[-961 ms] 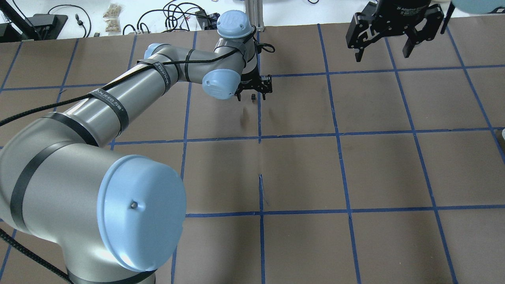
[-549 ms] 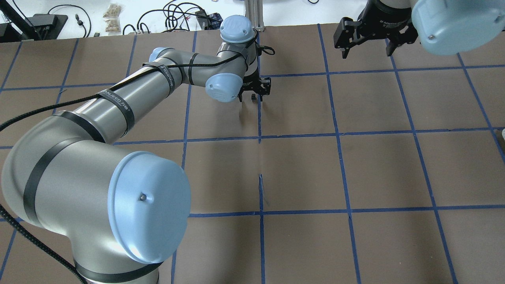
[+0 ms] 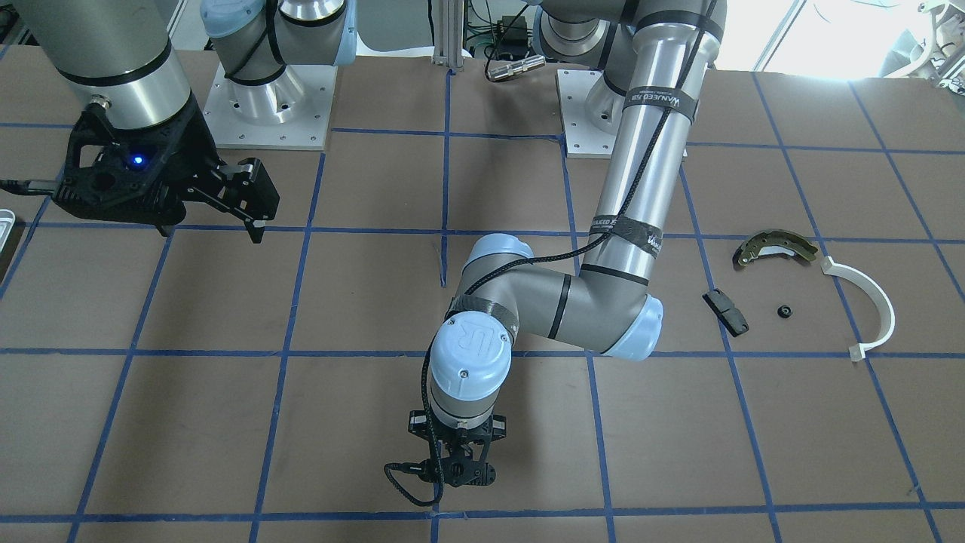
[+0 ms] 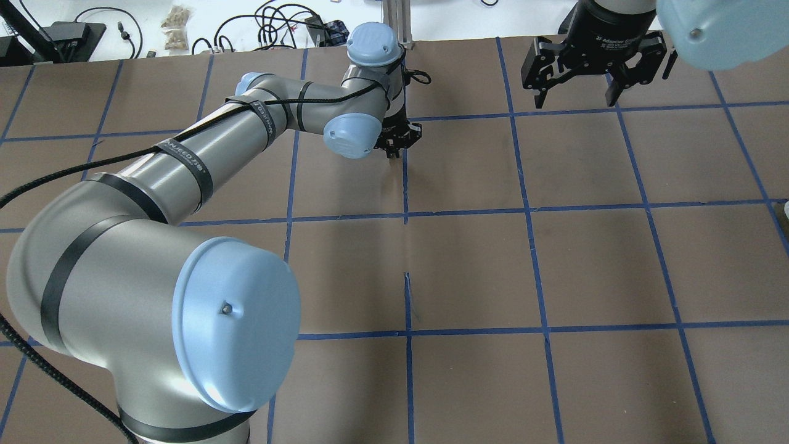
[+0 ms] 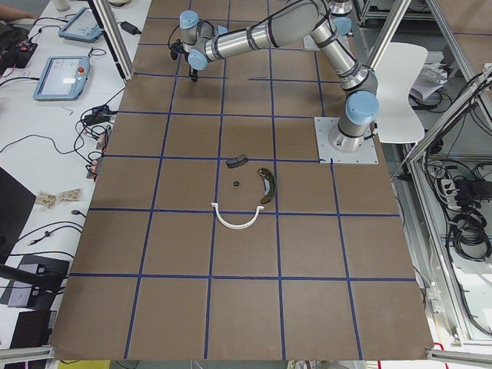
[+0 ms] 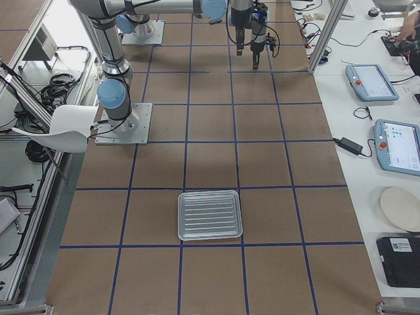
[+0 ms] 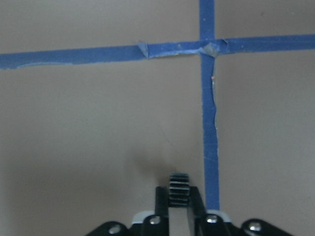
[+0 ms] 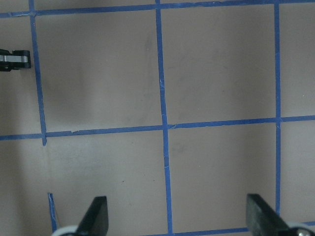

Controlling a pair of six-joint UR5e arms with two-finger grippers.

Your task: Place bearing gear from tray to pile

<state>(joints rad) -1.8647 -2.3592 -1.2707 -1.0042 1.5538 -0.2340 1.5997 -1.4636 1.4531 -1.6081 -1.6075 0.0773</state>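
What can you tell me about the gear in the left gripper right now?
The gear is small and black, its material hard to tell. The left wrist view shows it edge-on, fine teeth running across its rim. It is pinched between the fingers of the left gripper, only part of it showing past their tips. It still rests on the brown table, a faint shadow nearby, just beside a blue tape line.

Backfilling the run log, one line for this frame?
left gripper: shut on small black toothed gear, far from pile | right gripper: open, empty | whitish translucent ribbed tray: nothing seen inside
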